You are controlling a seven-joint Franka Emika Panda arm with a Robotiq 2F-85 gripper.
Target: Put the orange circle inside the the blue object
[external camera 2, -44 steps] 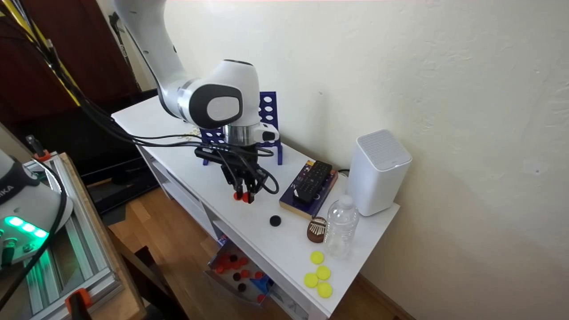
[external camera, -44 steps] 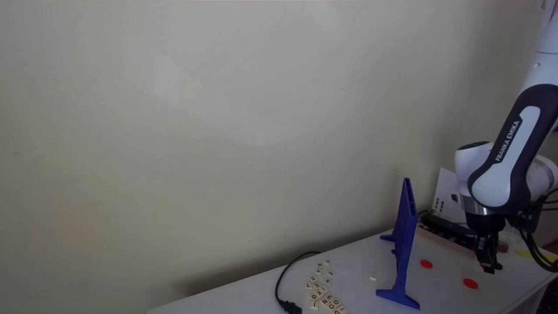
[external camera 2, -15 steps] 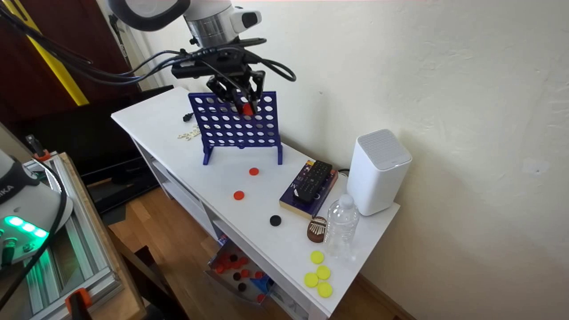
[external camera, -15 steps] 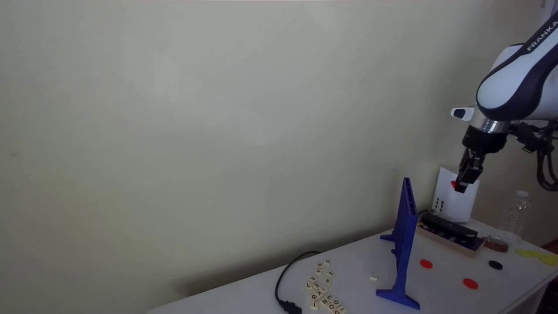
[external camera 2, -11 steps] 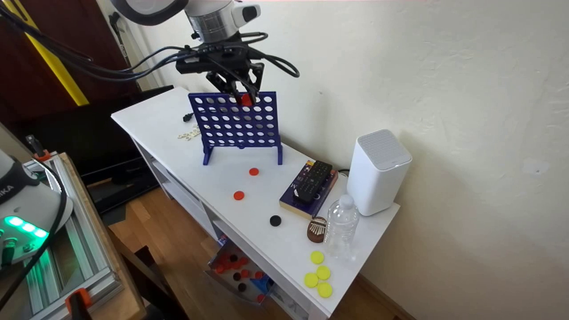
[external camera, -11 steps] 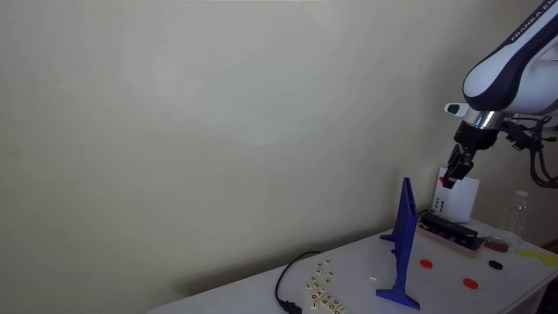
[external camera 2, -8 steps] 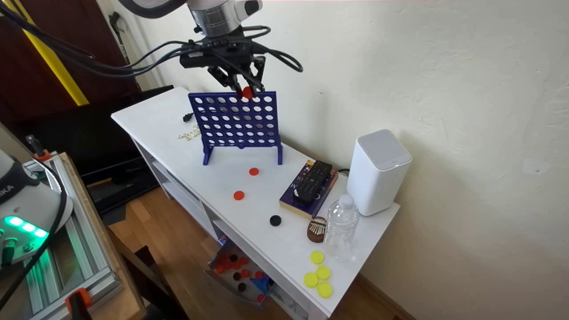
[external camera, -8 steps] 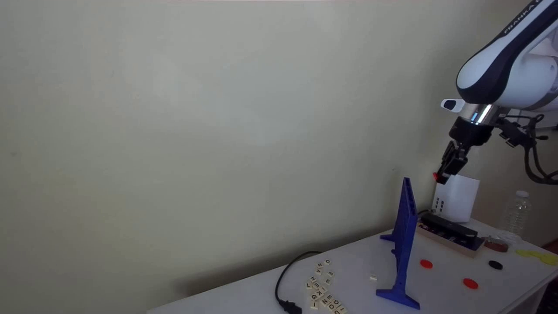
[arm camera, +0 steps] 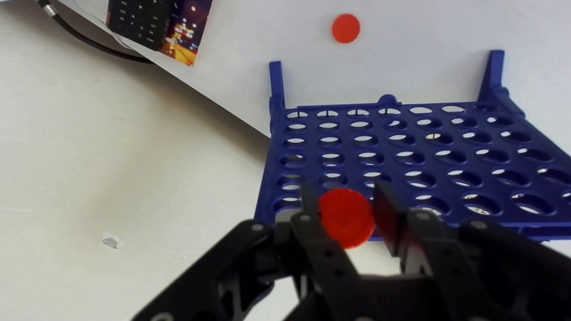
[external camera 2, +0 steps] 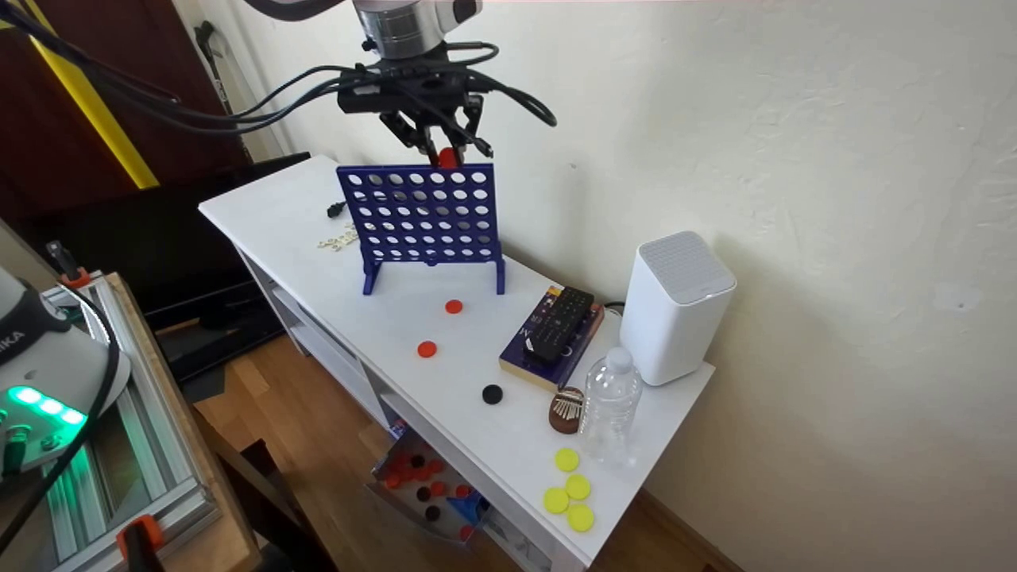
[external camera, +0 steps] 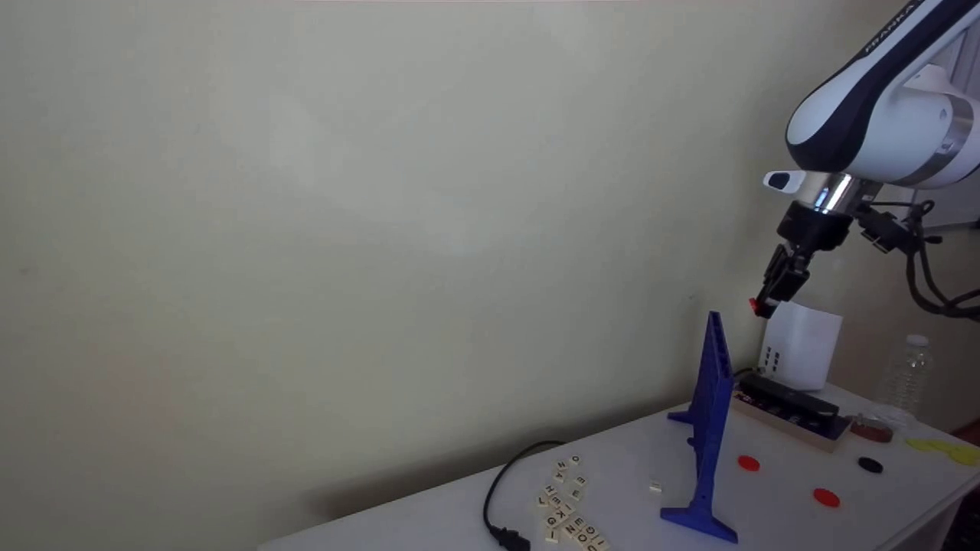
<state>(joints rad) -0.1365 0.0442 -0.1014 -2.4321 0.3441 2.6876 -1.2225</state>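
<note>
Orange-red disc point(external camera: 753, 305): in an exterior view only a sliver shows, the remainder masked by the tool point(external camera: 760, 309). Robot arm point(external camera: 877, 115): truncated at the upper and right edges of that view. Letter tiles point(external camera: 561, 515): the lowest are cropped at the bottom edge, as is the black plug point(external camera: 511, 538). Blue rack point(arm camera: 415, 168): in the wrist view, its right side is cut off, and blurred fingers point(arm camera: 395, 214) cover part of its upper rim. Remote control point(arm camera: 140, 22) and book point(arm camera: 189, 26): both cropped at the top edge.
</note>
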